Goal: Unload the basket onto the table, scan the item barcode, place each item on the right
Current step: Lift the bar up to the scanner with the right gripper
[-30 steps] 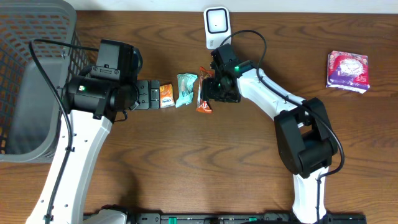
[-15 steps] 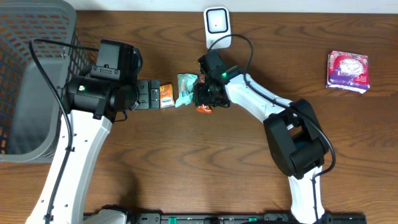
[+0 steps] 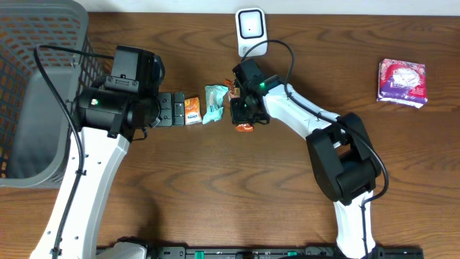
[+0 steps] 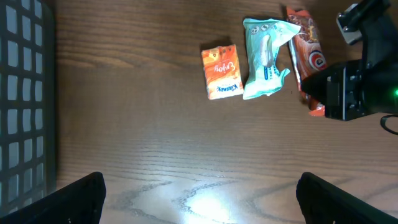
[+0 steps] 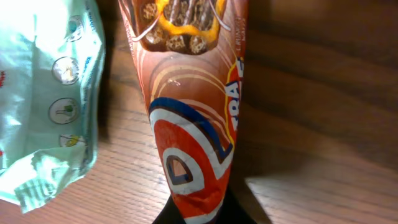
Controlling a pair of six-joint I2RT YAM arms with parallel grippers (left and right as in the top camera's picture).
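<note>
A: Entry 1, task obj?
B: Snack wrapper [image 5: 186,124], brown/orange, long, printed face up. Loc: mid-table [image 3: 215,208], just beside mint packet [image 3: 215,103], near scanner [image 3: 250,29] but not touching it. Barcode not visible in any view.

A: Held?
B: Yes. R gripper [image 3: 244,117] pinching the body, fingers pressed together in from the end. Wrist view: wrapper vanishing between the dark tips. Lifted or flat on the wood: can't tell.

A: Entry 2, other arm?
B: L gripper [image 4: 199,199], fingers spread wide, nothing between them. Hanging over bare wood, short of small orange box [image 4: 221,71]. No contact w/ any item.

A: Progress?
B: Early, by judgement. Done: item picked out of the row, grip closed on it. Left: raise it if not already up, find the barcode side (prob. underside, unconfirmed), turn that side to the scanner window, hold for a read. No sign of a scan so far; wrapper not facing the scanner.

A: Other stock?
B: Orange box and mint packet in a row w/ the wrapper, both flat on the wood, untouched. Pink/purple packet [image 3: 402,81] well apart, far right. Grey basket [image 3: 36,86] far left, beside L arm.

A: Risk note?
B: Grip on one spot only, so wrapper likely to droop or swing when off the wood. Mint packet close enough to get nudged.
</note>
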